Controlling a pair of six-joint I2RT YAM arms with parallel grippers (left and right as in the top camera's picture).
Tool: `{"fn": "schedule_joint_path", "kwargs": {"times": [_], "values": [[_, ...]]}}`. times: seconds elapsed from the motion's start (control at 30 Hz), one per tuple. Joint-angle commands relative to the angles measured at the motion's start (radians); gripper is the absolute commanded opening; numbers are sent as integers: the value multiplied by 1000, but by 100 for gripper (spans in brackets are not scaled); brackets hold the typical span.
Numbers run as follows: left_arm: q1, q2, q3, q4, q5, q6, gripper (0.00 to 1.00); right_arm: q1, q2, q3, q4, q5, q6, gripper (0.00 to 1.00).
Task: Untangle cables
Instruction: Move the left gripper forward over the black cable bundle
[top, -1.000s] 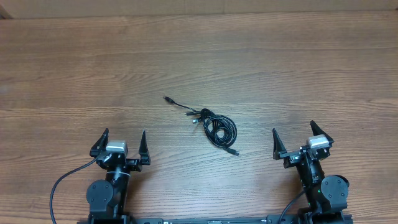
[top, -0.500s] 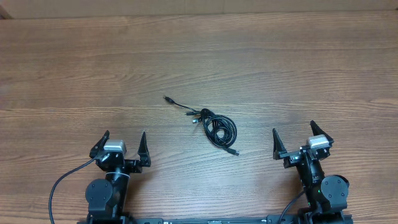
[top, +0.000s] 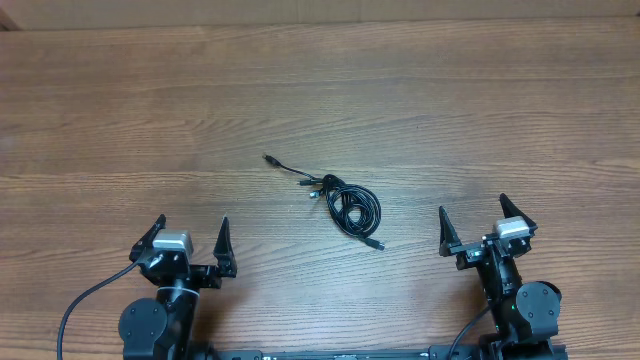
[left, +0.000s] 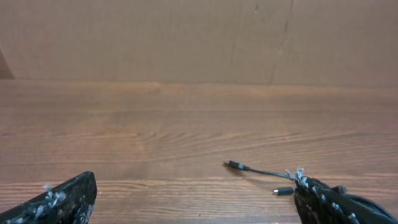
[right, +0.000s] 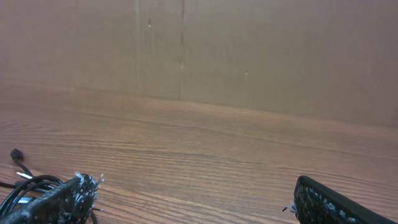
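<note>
The cables are lying in a small tangled coil just right of the overhead frame's centre on the table, one plug end trailing toward upper left; the left gripper is sitting at lower left, jaws spread wide, gripping nothing; the right gripper is sitting at lower right, jaws likewise apart and empty.

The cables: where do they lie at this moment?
In the overhead view the cables lie coiled near the middle of the table, ahead of and between the left gripper and right gripper, touching neither.
</note>
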Motion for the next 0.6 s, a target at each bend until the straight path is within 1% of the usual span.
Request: {"fn": "schedule_joint_path", "kwargs": {"times": [0.0,0.23,0.4,0.57], "values": [[2,-6,60,-23,23,-17,100,-3,-10,-10,6,8,-2,100],[2,85,169,-104,29,-32,100,-3,-10,-10,6,8,-2,100],[2,230,263,-128,64,-31,100,-3,-10,-10,6,8,-2,100],[1,409,366,-158,142,-31,100,-3,-10,-10,6,8,-2,100]]}}
